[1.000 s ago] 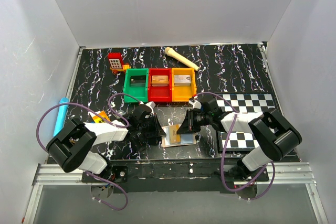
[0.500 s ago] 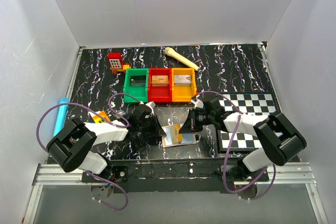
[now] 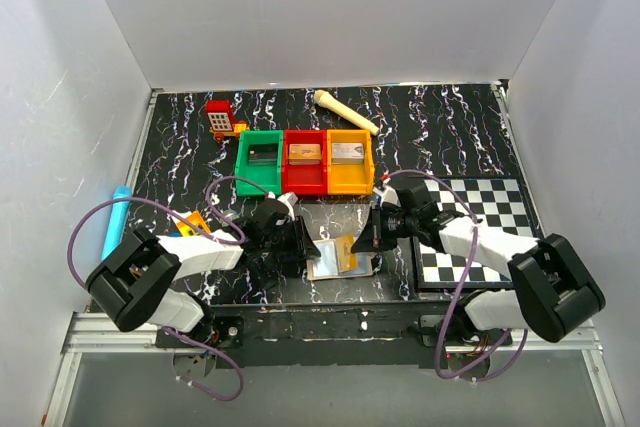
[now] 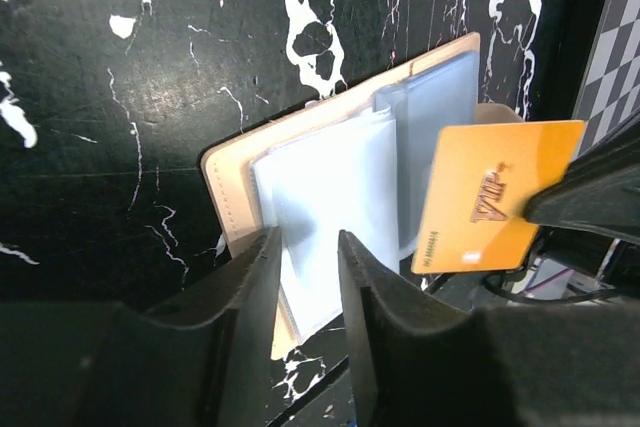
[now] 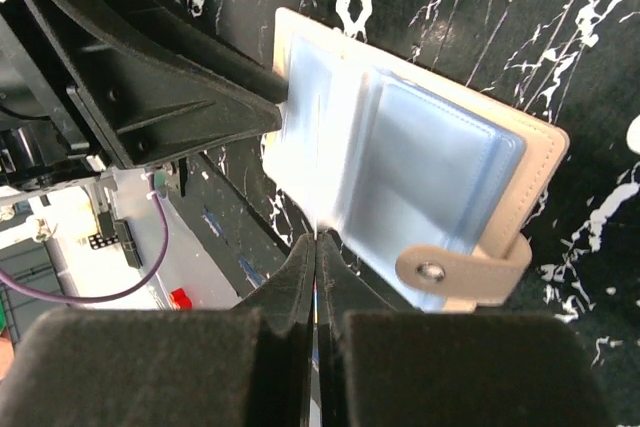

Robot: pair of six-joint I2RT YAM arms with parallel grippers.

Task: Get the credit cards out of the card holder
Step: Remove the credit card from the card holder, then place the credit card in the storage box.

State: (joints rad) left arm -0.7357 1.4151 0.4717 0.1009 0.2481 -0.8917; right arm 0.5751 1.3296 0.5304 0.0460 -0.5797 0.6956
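Note:
The card holder (image 3: 328, 265) lies open on the black marbled table near the front edge, with its pale blue-grey pockets facing up (image 4: 340, 187) and its tan rim and snap tab toward the right wrist camera (image 5: 420, 147). My left gripper (image 4: 305, 237) is partly open and opening at the holder's left edge, with the pale lining between its fingers. My right gripper (image 5: 316, 239) is shut on an orange credit card (image 4: 495, 192). It holds the card just clear of the holder's right side. The card also shows in the top view (image 3: 347, 250).
Green (image 3: 260, 160), red (image 3: 305, 160) and orange (image 3: 349, 159) bins stand behind, all of them holding small items. A chequered board (image 3: 490, 217) lies at the right under the right arm. A cream bone (image 3: 345, 111), a red toy (image 3: 220, 119) and a blue tube (image 3: 116, 219) are further off.
My right gripper has drawn the orange card out of the holder and lifted it up and to the right. The right arm has swung outward. The left gripper has stayed put.

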